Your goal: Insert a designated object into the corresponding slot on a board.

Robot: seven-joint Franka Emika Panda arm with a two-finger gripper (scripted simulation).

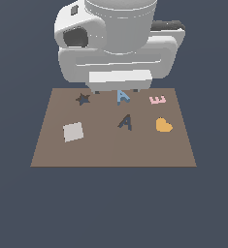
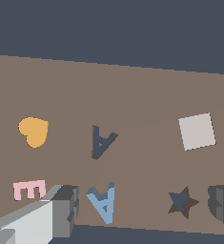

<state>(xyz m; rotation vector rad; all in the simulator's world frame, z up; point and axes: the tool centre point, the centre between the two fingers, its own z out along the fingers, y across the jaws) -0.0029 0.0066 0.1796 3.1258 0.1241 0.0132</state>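
Note:
The light blue A-shaped designated object (image 1: 123, 96) (image 2: 103, 202) lies flat on the brown board (image 1: 105, 147) (image 2: 142, 102), near its far edge in the exterior view. The slot (image 1: 126, 122) (image 2: 102, 142), a dark navy A-shaped recess, sits just in front of it toward the board's middle. My gripper (image 1: 116, 91) (image 2: 144, 207) hangs open above the far edge. The wrist view shows one of the fingers (image 2: 66, 209) beside the blue A and the other far off past the star. Nothing is held.
A dark star-shaped recess (image 1: 83, 99) (image 2: 182, 202) lies toward the exterior view's left. A pink letter E (image 1: 157, 100) (image 2: 29, 190) and an orange heart (image 1: 163, 125) (image 2: 34, 131) lie toward its right. A pale grey square (image 1: 73, 131) (image 2: 197, 131) sits front left.

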